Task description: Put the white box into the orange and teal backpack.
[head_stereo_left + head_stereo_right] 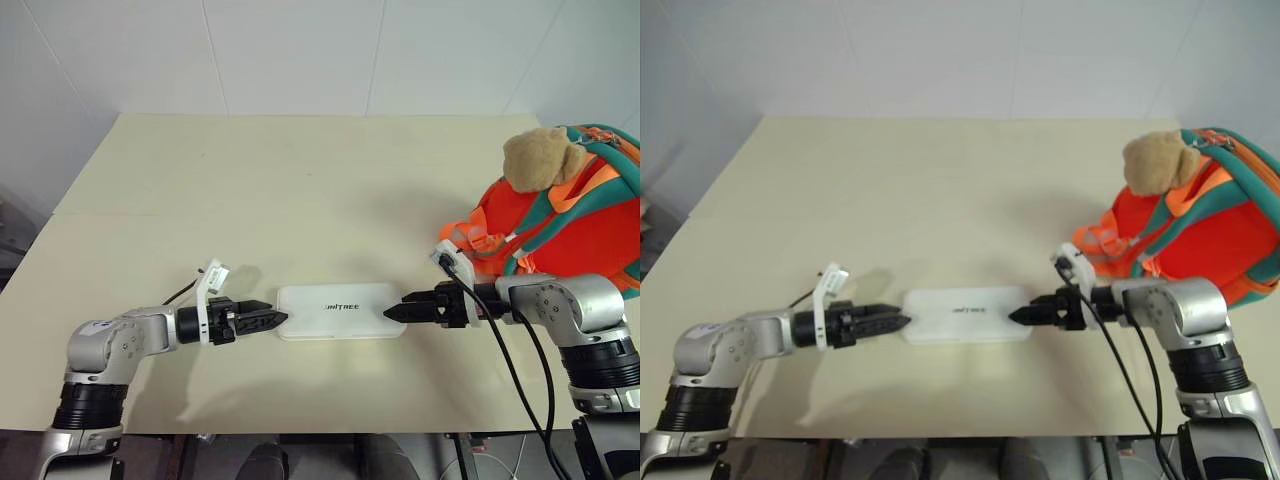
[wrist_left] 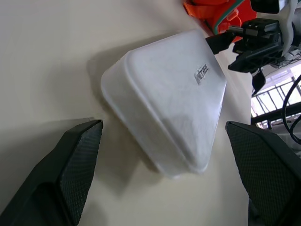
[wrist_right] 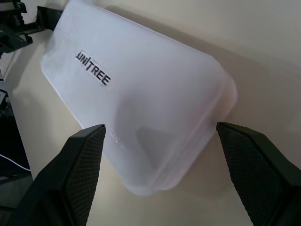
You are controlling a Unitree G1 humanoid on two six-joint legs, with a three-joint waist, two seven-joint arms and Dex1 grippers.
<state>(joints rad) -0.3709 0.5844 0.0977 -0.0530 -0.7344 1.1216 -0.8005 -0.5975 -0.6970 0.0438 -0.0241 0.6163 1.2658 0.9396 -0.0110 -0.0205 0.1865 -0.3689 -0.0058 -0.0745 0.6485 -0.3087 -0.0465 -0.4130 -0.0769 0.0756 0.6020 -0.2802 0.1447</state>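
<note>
The white box (image 1: 340, 310) lies flat on the table near its front edge, its dark lettering facing up. My left gripper (image 1: 278, 319) points at the box's left end and my right gripper (image 1: 392, 311) at its right end. In the left wrist view the fingers (image 2: 80, 160) stand wide apart on either side of the box (image 2: 169, 99) with gaps. The right wrist view shows the same: open fingers (image 3: 249, 155) flanking the box's (image 3: 141, 94) end. The orange and teal backpack (image 1: 570, 220), with its tan bear head (image 1: 540, 158), sits at the table's right, behind my right arm.
The cream table (image 1: 300, 180) runs back to a white wall. Black cables (image 1: 515, 360) hang from my right wrist over the table's front right corner. The table's left edge slants away at the far left.
</note>
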